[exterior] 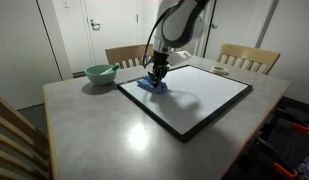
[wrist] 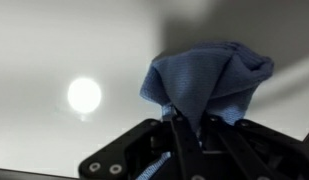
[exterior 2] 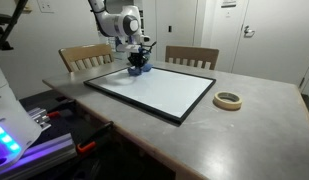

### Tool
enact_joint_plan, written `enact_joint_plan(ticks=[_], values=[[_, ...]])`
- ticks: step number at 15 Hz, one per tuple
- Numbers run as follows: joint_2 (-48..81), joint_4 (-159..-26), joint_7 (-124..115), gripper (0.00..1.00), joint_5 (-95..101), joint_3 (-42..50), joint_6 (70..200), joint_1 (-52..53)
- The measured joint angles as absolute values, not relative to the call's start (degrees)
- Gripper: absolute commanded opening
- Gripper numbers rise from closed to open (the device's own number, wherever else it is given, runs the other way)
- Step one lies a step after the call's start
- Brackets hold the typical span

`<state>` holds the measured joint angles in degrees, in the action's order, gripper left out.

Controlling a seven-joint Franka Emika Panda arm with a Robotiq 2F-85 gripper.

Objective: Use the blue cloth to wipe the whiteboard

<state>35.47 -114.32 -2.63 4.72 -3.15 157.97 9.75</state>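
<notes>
So we had the blue cloth (wrist: 209, 80) pinched in our gripper (wrist: 186, 120) at a corner of the whiteboard (exterior: 204, 95), with most wiping left, we guessed.

Light is glaring as a round spot on the whiteboard (wrist: 54, 60) beside the hand (wrist: 189, 122); the wrist view is looking soft, the hand perhaps out of focus.
</notes>
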Motion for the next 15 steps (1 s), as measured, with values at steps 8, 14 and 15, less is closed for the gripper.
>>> enact_joint_plan(ticks=[8, 14, 15], values=[[31.25, -121.57, -2.74, 0.03, 3.38, -5.46, 157.9, 8.83], [28.93, -125.73, -4.27, 0.03, 3.02, -5.69, 158.86, 9.12], [28.67, -126.4, -4.31, 0.03, 2.67, -5.72, 159.51, 9.12]])
